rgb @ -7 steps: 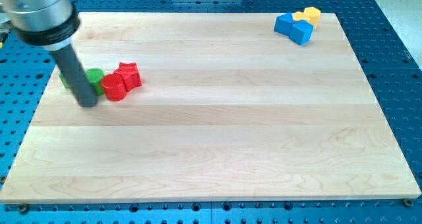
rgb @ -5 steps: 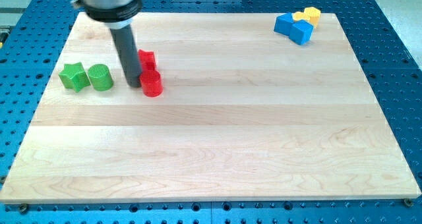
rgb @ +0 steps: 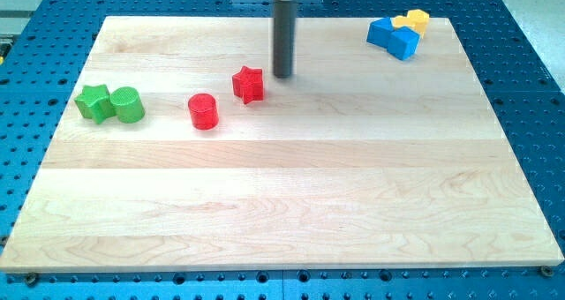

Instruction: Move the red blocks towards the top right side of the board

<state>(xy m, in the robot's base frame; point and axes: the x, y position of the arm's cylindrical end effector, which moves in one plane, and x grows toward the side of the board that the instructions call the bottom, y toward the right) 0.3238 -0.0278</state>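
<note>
A red star block [rgb: 249, 84] lies left of the board's centre, toward the view's top. A red cylinder [rgb: 203, 111] stands apart from it, lower and to its left. My tip [rgb: 282, 74] is on the board just right of and slightly above the red star, with a small gap between them. The rod rises straight up out of the view's top.
A green star [rgb: 93, 102] and a green cylinder [rgb: 128, 105] touch each other at the view's left. Two blue blocks [rgb: 393, 37] and two yellow blocks [rgb: 412, 21] cluster at the top right corner. The wooden board [rgb: 291, 203] sits on a blue perforated table.
My tip has swept from the far left to the upper middle. The red star moved right and up with it; the red cylinder was pushed right, then left behind. The green blocks are uncovered.
</note>
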